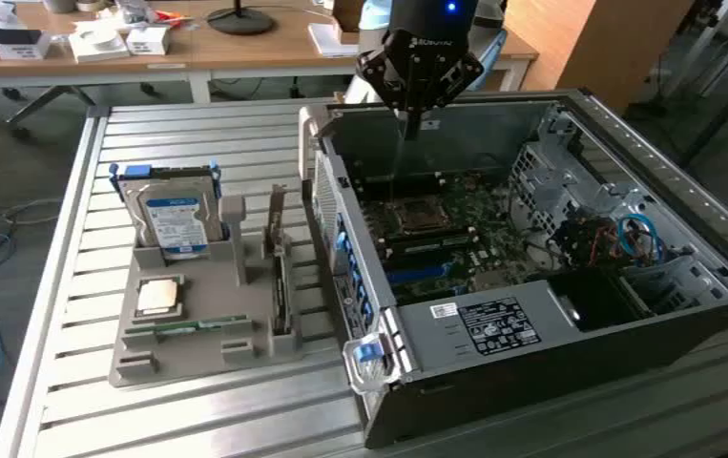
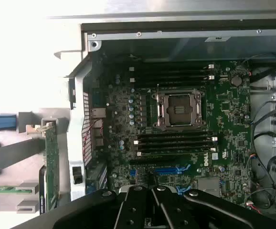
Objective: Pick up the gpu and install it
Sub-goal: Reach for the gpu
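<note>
- Over the open case [image 1: 618, 124], in the exterior view, your gripper [image 1: 411, 122] hangs with its jaws clenched on nothing. The gpu [image 1: 280, 286] stands on edge in the tray [image 1: 185, 358], well apart, on the exterior view's left.
- Jaws this tight cannot straddle the card. Come down on it like this and you would likely knock it over or jam it in its slot.
- The case's near wall [image 1: 319, 181] stands between gripper and tray, so a low crossing could clip the rim.
- The hard drive [image 1: 176, 218] sits near the gpu in the same tray. A grasp placed off to that side may catch it or a tray post.
- The board [image 1: 466, 224] lies right under the fingers, and a drop here could hit the bare socket [image 1: 417, 215].

- In the wrist view, the gripper [image 2: 152, 202] hangs above the board's blue slot [image 2: 169, 169], with the socket [image 2: 179, 109] beyond it.
- The gpu [image 2: 51, 162] shows edge-on outside the case wall [image 2: 78, 143], its bracket at one end. So thin an edge gives you little to centre on, and a skewed grip could let the card twist.
- The memory stick [image 2: 4, 189] lies close by in the tray. Do not mistake it for the card.
- Loose cables [image 2: 264, 119] hang at the board's side, and a wide swing inside the case may snag them.
</note>
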Available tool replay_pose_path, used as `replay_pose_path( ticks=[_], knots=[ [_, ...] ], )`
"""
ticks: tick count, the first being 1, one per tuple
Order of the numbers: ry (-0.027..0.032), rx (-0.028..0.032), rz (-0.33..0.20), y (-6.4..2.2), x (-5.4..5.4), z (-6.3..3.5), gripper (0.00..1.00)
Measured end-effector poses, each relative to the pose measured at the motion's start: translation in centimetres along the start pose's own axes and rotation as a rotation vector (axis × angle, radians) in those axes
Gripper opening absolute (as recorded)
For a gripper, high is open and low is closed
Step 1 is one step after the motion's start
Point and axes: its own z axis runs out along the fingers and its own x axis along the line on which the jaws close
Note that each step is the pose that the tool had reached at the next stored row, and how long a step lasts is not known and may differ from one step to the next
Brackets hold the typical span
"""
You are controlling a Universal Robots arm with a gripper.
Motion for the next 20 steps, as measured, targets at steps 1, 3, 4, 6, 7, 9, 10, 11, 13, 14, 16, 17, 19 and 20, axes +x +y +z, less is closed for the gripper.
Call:
replay_pose_path(
  ticks=[1,3,4,6,7,9,10,11,13,14,16,17,19,20],
  knots=[
    [-0.0001,0.0,0.0,0.0,0.0,0.0,0.11],
    [0.0,0.0,0.0,0.0,0.0,0.0,0.11],
    [0.0,0.0,0.0,0.0,0.0,0.0,0.11],
    [-0.0001,0.0,0.0,0.0,0.0,0.0,0.11],
    [0.0,0.0,0.0,0.0,0.0,0.0,0.11],
    [0.0,0.0,0.0,0.0,0.0,0.0,0.11],
    [0.0,0.0,0.0,0.0,0.0,0.0,0.11],
    [-0.0001,0.0,0.0,0.0,0.0,0.0,0.11],
    [-0.0002,-0.0001,0.0,0.0,0.07,0.01,0.11],
    [-0.0002,-0.0002,0.0,-0.01,0.15,0.01,0.11],
    [-0.0004,0.0,0.0,-0.03,0.37,-0.01,0.11],
    [-0.0009,-0.0002,0.0,-0.04,0.49,-0.01,0.11],
    [-0.0015,-0.0001,0.0,-0.06,0.73,-0.01,0.11],
    [-0.0021,-0.0002,0.0,-0.07,0.94,-0.01,0.11]
  ],
)
